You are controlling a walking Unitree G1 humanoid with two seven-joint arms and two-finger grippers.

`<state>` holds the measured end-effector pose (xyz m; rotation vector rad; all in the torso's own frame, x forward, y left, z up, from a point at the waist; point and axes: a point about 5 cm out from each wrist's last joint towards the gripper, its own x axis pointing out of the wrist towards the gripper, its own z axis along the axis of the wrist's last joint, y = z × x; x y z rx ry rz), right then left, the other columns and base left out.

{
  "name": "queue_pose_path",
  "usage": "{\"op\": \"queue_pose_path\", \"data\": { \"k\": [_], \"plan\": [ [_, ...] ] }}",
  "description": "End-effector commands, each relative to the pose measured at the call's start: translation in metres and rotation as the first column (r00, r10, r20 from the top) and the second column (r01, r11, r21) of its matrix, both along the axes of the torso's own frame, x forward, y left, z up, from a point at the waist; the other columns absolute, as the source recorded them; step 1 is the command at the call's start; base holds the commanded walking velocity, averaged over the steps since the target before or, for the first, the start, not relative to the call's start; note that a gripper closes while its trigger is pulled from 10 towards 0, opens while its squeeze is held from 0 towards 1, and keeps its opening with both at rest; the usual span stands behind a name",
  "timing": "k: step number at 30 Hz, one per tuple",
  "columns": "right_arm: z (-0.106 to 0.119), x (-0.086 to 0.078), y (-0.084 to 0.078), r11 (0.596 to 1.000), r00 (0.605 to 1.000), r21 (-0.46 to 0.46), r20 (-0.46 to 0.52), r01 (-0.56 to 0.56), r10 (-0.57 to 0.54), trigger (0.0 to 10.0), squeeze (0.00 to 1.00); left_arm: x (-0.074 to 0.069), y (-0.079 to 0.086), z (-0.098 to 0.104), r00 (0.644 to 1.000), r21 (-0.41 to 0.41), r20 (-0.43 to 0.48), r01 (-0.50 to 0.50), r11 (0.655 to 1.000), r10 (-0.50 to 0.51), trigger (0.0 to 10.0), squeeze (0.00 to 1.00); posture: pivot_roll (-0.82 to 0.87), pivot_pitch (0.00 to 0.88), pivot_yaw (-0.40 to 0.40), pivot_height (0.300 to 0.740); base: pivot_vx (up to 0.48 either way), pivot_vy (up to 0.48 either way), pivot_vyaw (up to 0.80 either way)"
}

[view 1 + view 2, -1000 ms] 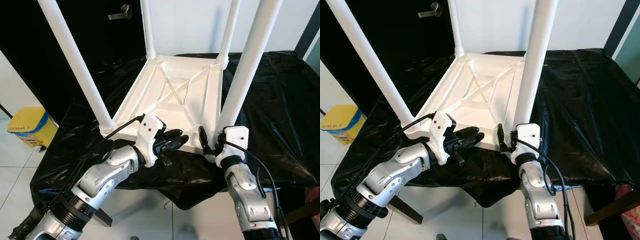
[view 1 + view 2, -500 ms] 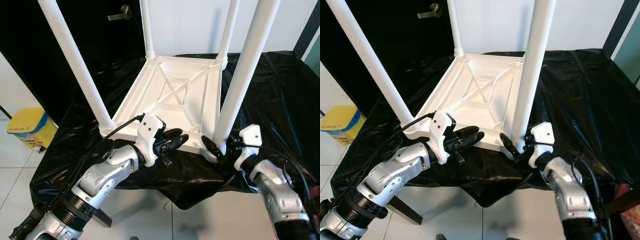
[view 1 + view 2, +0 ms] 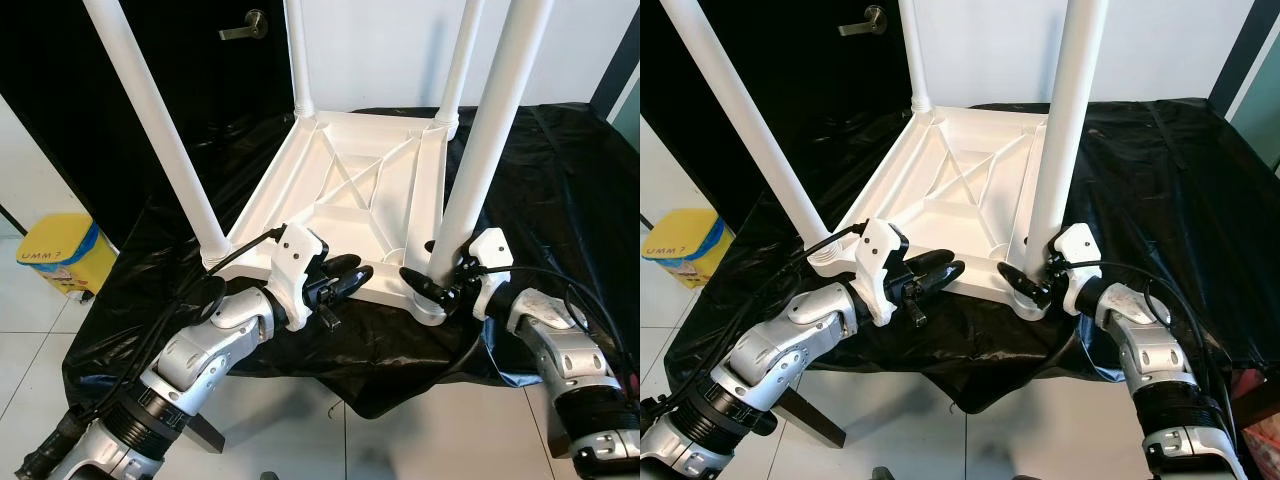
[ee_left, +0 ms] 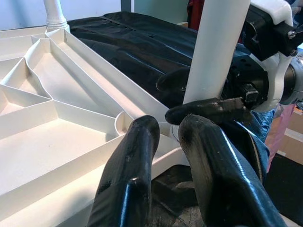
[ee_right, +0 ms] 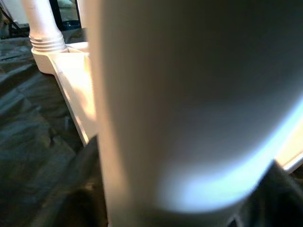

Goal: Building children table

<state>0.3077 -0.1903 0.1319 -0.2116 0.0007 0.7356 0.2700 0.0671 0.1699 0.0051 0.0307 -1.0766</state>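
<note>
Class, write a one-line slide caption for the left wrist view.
Right gripper clasps the near table leg at its base; left gripper hovers by the upturned tabletop.

My right gripper (image 3: 432,287) now comes at the near right leg (image 3: 484,140) from the side, forearm swung outward instead of straight below as a second ago. Its black fingers (image 3: 416,283) now close around the leg's base rather than standing upright just beside it; the leg tilts slightly less.
</note>
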Motion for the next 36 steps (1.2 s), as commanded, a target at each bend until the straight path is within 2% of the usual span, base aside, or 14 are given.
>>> {"op": "queue_pose_path", "data": {
  "k": [1,7,8,19,20,21,26,27,28,30,32,35,36],
  "plan": [
    [-0.002,0.0,0.003,1.0,1.0,-0.018,-0.005,-0.025,0.025,0.0,0.0,-0.009,-0.001,0.003,0.97,0.01,0.014,0.244,0.97,-0.244,10.0,0.0,-0.13,0.002,0.032,0.74,0.0,0.0,0.0],
    [-0.009,-0.006,0.0,0.999,0.999,-0.018,-0.023,-0.027,0.027,0.0,0.0,-0.01,-0.001,0.002,0.971,0.008,0.01,0.239,0.971,-0.239,10.0,0.0,-0.13,0.003,0.032,0.74,0.0,0.0,0.0],
    [-0.011,-0.007,0.0,1.0,0.999,-0.01,-0.027,-0.021,0.02,10.0,0.0,-0.011,-0.001,0.002,0.971,0.006,0.008,0.239,0.971,-0.239,10.0,0.0,-0.14,0.013,0.028,0.74,0.0,0.0,0.0],
    [-0.014,-0.017,0.001,0.994,0.996,0.058,-0.011,0.09,-0.089,10.0,0.0,-0.012,-0.001,0.0,0.971,0.002,0.0,0.241,0.971,-0.241,10.0,0.0,-0.15,0.02,0.021,0.74,0.0,0.0,0.0],
    [-0.014,-0.019,0.002,0.993,0.995,0.066,-0.011,0.102,-0.101,10.0,0.0,-0.013,-0.002,-0.001,0.97,0.002,-0.001,0.242,0.97,-0.242,10.0,0.0,-0.15,0.02,0.021,0.74,0.0,0.0,0.0],
    [-0.018,-0.023,0.007,0.983,0.987,0.089,-0.018,0.164,-0.163,10.0,0.0,-0.014,-0.005,-0.001,0.968,-0.003,-0.002,0.252,0.968,-0.252,10.0,0.0,-0.15,0.011,0.014,0.74,0.0,0.0,0.0],
    [-0.019,-0.027,0.015,0.971,0.978,0.114,-0.015,0.21,-0.209,10.0,0.0,-0.015,-0.006,-0.002,0.967,-0.005,-0.005,0.256,0.967,-0.256,10.0,0.0,-0.15,0.009,0.008,0.74,0.0,0.0,0.0],
    [-0.02,-0.029,0.019,0.965,0.974,0.128,-0.011,0.227,-0.227,10.0,0.0,-0.016,-0.005,-0.003,0.967,-0.005,-0.006,0.256,0.967,-0.256,10.0,0.0,-0.15,0.009,0.008,0.74,0.0,0.0,0.0],
    [-0.023,-0.032,0.024,0.937,0.948,0.144,-0.014,0.318,-0.319,10.0,0.0,-0.015,-0.006,-0.003,0.967,-0.005,-0.007,0.255,0.967,-0.255,10.0,0.0,-0.15,0.011,0.005,0.74,0.0,0.0,0.0],
    [-0.024,-0.032,0.025,0.93,0.94,0.144,-0.016,0.339,-0.34,10.0,0.0,-0.014,-0.006,-0.003,0.967,-0.005,-0.006,0.254,0.967,-0.254,10.0,0.0,-0.15,0.011,0.005,0.74,0.0,0.0,0.0],
    [-0.026,-0.035,0.029,0.883,0.899,0.184,-0.023,0.433,-0.436,10.0,0.0,-0.016,-0.005,-0.003,0.967,-0.006,-0.007,0.253,0.967,-0.253,10.0,0.0,-0.14,0.01,0.003,0.74,0.0,0.0,0.0],
    [-0.026,-0.035,0.031,0.868,0.888,0.198,-0.027,0.455,-0.459,10.0,0.0,-0.016,-0.005,-0.003,0.967,-0.006,-0.008,0.253,0.967,-0.253,10.0,0.0,-0.14,0.01,0.003,0.74,0.0,0.0,0.0],
    [-0.027,-0.036,0.034,0.847,0.868,0.203,-0.035,0.492,-0.495,10.0,0.0,-0.017,-0.005,-0.003,0.967,-0.005,-0.009,0.253,0.967,-0.253,10.0,0.0,-0.14,0.01,0.002,0.74,0.0,0.0,0.0]
  ]
}}
